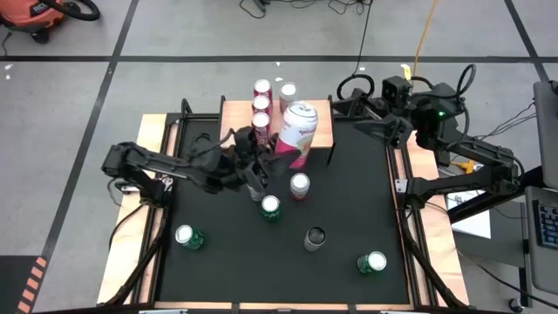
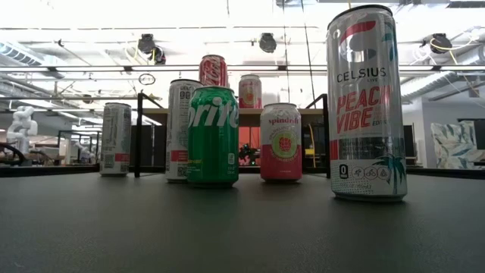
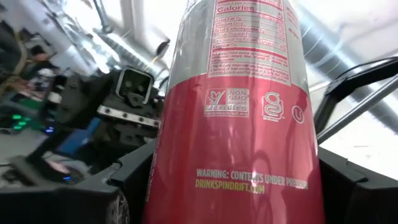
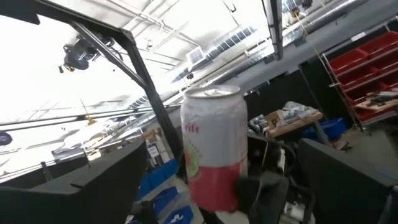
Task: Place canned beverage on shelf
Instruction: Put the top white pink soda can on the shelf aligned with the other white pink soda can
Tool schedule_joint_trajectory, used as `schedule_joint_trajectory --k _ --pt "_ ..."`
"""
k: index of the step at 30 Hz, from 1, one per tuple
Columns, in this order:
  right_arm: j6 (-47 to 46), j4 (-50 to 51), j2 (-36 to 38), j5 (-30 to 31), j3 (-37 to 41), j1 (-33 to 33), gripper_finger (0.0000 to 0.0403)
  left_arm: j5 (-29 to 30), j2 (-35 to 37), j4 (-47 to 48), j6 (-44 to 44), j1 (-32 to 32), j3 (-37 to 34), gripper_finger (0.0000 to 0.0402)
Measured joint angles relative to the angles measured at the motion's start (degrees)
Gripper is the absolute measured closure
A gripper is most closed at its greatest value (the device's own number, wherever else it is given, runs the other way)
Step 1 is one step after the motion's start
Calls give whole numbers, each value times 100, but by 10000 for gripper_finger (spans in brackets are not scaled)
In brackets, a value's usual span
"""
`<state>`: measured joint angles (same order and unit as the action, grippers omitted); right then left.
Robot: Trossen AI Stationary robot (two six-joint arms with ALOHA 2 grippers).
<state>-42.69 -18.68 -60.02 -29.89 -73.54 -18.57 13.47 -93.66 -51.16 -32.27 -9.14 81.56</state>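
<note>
On the black mat (image 1: 349,218), nearest the table's front edge, stand a green can (image 1: 188,236), another green can (image 1: 373,262) and a dark-topped can (image 1: 315,237), all upright and well apart. Farther in, a Sprite can (image 1: 271,208) and a small pink Spindrift can (image 1: 300,186) stand upright near each other.

Beyond them, the left gripper (image 1: 261,161) is clamped on the large pink-and-white Spindrift can (image 1: 297,133), holding it raised in the air over the mat, just in front of the shelf (image 1: 323,131). The can's long axis is roughly vertical, lid end up, leaning slightly. In the left wrist view its pink lower body (image 3: 236,155) fills the frame between the dark fingers (image 3: 68,199).

On the shelf's wood top stand upright cans: three red-and-white cans in a row (image 1: 261,105) and a silver-topped one (image 1: 288,92).

Farthest back, the right gripper (image 1: 375,126) waits at the mat's far right corner, jaws spread wide and empty, facing the held can (image 4: 214,146).
</note>
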Motion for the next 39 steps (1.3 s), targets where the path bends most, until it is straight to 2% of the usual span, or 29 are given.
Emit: schedule_joint_trajectory --k 8,14,18,23,28,39 --pt "-155 4 -101 135 0 0 5 -453 -556 -773 -272 15 -2 111" --pt "-101 107 -191 124 -48 39 4 -1193 -628 -850 -499 145 -2 111" --pt "377 527 -338 118 -466 200 4 -1593 -628 -868 -620 294 -2 111" --pt "1322 1701 -598 105 -1203 349 4 -1987 -637 -1175 -946 500 -3 111" --pt "1517 2014 -765 113 -1546 437 4 -2365 -637 -1254 -1217 622 -4 111" --pt "1325 2021 -1097 -41 -1844 632 3 -2528 -635 -1290 -1242 666 -4 111"
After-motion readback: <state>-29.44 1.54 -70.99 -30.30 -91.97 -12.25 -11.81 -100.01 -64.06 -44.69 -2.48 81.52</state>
